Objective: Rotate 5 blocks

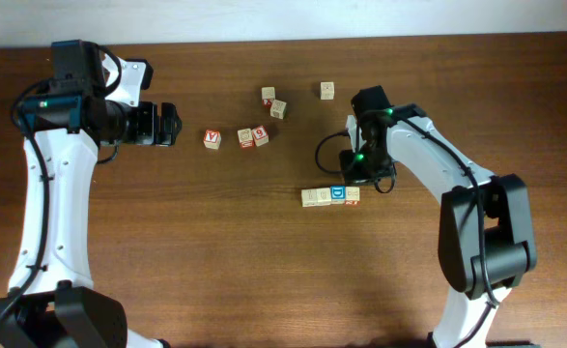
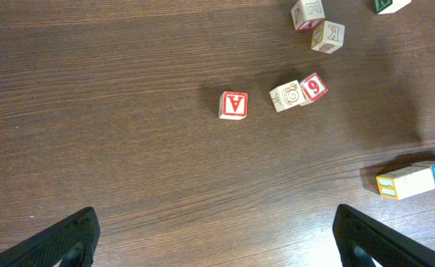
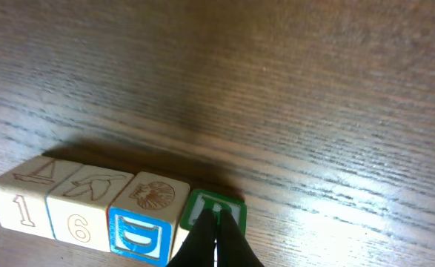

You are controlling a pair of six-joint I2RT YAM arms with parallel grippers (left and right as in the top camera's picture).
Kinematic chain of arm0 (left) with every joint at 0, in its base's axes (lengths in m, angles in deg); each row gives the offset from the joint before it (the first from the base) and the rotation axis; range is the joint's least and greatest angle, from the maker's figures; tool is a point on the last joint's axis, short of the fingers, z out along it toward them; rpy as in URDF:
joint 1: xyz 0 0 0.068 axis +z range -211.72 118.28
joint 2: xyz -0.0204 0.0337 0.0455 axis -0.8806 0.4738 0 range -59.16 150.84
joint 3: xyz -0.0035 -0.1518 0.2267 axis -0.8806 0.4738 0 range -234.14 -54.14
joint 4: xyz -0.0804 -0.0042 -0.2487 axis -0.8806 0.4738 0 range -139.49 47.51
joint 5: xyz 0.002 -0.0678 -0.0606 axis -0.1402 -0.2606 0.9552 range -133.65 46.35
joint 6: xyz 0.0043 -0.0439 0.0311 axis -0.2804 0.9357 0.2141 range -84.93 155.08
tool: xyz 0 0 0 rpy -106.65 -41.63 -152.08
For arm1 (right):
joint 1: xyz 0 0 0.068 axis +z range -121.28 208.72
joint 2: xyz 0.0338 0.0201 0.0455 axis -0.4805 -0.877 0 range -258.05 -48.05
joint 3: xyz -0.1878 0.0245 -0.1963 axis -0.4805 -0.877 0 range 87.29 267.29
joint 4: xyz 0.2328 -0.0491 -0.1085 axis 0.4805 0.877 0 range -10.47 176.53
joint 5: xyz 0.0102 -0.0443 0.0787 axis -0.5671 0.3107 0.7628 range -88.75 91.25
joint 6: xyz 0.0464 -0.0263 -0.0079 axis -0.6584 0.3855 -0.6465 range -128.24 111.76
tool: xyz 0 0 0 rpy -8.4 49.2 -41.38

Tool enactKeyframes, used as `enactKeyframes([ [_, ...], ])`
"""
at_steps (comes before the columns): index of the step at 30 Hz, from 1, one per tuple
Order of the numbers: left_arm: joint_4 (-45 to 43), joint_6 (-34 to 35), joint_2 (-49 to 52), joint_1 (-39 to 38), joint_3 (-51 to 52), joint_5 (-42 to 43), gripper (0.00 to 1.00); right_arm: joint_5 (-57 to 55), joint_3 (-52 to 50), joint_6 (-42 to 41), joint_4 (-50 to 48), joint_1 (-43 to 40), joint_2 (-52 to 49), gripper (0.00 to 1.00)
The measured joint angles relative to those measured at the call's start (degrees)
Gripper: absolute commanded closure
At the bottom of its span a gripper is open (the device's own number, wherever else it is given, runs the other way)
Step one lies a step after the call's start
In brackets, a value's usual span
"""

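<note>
Right gripper (image 3: pixel 216 239), clenched and empty, tips over the green block (image 3: pixel 232 210) that ends the row (image 3: pixel 80 215) at lower left; D block (image 3: pixel 137 236) sits just beside it. In the left wrist view we see the left gripper (image 2: pixel 216 222) released, the 9 block (image 2: pixel 313 87) upper centre, the V block (image 2: pixel 233 104) left of it. Overhead, the row lies right of centre.

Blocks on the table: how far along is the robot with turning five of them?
Done so far, it seems: four cubes stand lined up in a row, the blue D among them. In hand: the shut right claw touches the green-faced end cube. Left: probably at least one more, such as the red 9 cube, loose and away from the row. The open left claw hovers idle.
</note>
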Motion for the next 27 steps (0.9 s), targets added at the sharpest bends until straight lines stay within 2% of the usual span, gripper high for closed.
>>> enactKeyframes([
  [1,0.00,0.00,0.00,0.00,0.00,0.00,0.01,0.00,1.09,0.07,0.07,0.00,-0.11,0.88],
  [3,0.02,0.00,0.00,0.00,0.00,0.00,0.01,0.28,5.64,0.20,0.70,0.00,-0.37,0.75],
  [5,0.04,0.00,0.00,0.00,0.00,0.00,0.01,1.09,10.08,-0.09,0.72,0.07,-0.39,0.66],
  [7,-0.02,0.00,0.00,0.00,0.00,0.00,0.01,1.66,15.21,-1.03,-1.46,0.70,-0.39,0.48],
  [8,0.02,0.00,0.00,0.00,0.00,0.00,0.01,1.73,16.24,-1.53,-2.67,1.16,-0.39,0.46],
  [10,-0.02,0.00,0.00,0.00,0.00,-0.02,0.01,1.68,18.27,-2.80,-5.57,2.93,-0.48,0.44],
  [18,-0.04,0.00,0.00,0.00,0.00,-0.02,0.01,1.03,33.22,-4.68,-6.62,10.58,-5.90,0.42],
  [24,0.00,0.00,0.02,0.00,0.00,-0.02,0.01,0.68,33.79,-4.61,-13.75,15.19,-17.38,0.41],
  [27,0.02,0.00,0.02,0.00,0.00,0.00,0.01,0.61,33.79,-4.59,-14.58,16.35,-19.52,0.41],
])
